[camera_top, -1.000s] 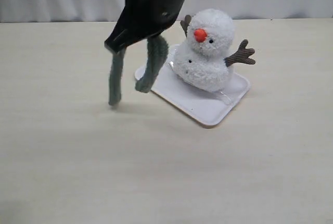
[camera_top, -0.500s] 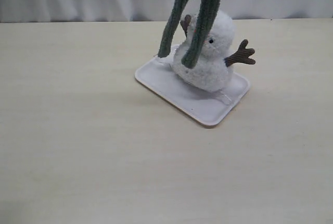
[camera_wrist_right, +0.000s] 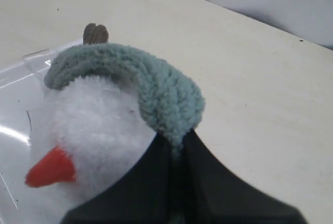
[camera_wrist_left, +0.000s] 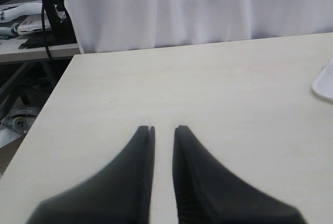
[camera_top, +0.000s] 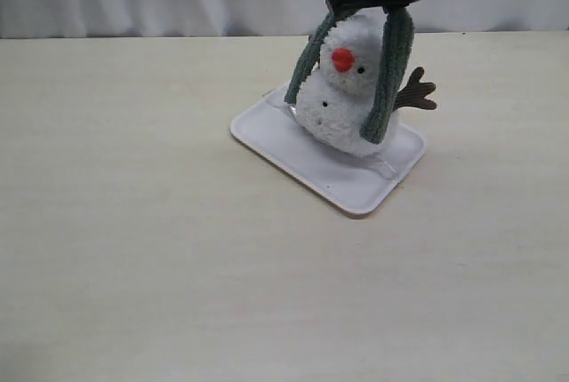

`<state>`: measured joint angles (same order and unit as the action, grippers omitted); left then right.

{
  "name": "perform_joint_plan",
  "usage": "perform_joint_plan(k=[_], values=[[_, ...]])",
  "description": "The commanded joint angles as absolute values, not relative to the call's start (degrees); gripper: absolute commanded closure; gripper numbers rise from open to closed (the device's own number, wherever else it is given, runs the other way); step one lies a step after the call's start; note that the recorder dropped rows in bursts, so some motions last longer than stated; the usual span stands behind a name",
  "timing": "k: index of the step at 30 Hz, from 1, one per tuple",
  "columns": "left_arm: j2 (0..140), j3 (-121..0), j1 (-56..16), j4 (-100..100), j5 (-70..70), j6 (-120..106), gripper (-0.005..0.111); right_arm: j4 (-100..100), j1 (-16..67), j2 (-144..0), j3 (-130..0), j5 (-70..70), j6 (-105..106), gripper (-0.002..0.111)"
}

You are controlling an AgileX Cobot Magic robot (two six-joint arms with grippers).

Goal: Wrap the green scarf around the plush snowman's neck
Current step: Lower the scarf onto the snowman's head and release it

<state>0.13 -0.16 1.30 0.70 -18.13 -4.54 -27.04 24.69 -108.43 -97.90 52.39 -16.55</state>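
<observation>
The green scarf (camera_top: 384, 80) is pinched at about its middle by the right pincer (camera_wrist_right: 177, 150), whose fingers are pressed together on the knit directly above the head of the plush snowman (camera_top: 342, 111). From that grip the two halves are draped down, one on either side of the head. The strand on the left of the exterior view ends beside the body ball. The other hangs lower, against the body's flank and just inside the brown twig arm (camera_top: 416, 93).

The snowman is seated on a white tray (camera_top: 333, 182) on the desk (camera_top: 178, 266), with its orange nose (camera_top: 343, 59) shown between the strands. The snowman's neck (camera_top: 342, 89) is not encircled, and its crease is hard to make out in the white fluff (in the right wrist view the scarf is seen arched over the crown, touching it). The second twig arm (camera_wrist_right: 95, 34) is seen only as a tip beyond the scarf.

The right arm is cut off by the top edge of the exterior view and is angled down from above the toy. The left pincer (camera_wrist_left: 164, 128) is held well above the desk, well apart from the snowman, with its fingers slightly parted and nothing between them.
</observation>
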Motion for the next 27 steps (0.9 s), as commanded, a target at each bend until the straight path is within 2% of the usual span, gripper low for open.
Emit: perform_joint_plan(k=[1, 11, 15, 21, 24, 27], values=[[0.0, 0.0, 1.58, 0.39, -17.68, -4.73, 0.093, -29.33, 24.16, -110.26, -97.98, 54.29, -16.72, 0.104], [0.0, 0.0, 1.58, 0.39, -17.68, -4.73, 0.093, -26.09, 24.16, -110.51, -97.98, 63.28, -11.05, 0.103], [0.0, 0.0, 1.58, 0.39, -17.68, -4.73, 0.093, -22.25, 24.16, -110.51, -97.98, 62.41, -9.43, 0.092], [0.0, 0.0, 1.58, 0.39, -17.68, -4.73, 0.093, -19.88, 24.16, -110.51, -97.98, 62.9, -9.21, 0.066], [0.0, 0.0, 1.58, 0.39, -17.68, -4.73, 0.093, -18.44, 24.16, -110.4, -97.98, 64.86, -8.86, 0.062], [0.0, 0.0, 1.58, 0.39, -17.68, -4.73, 0.093, -18.44, 24.16, -109.87, -97.98, 66.47, -7.84, 0.062]])
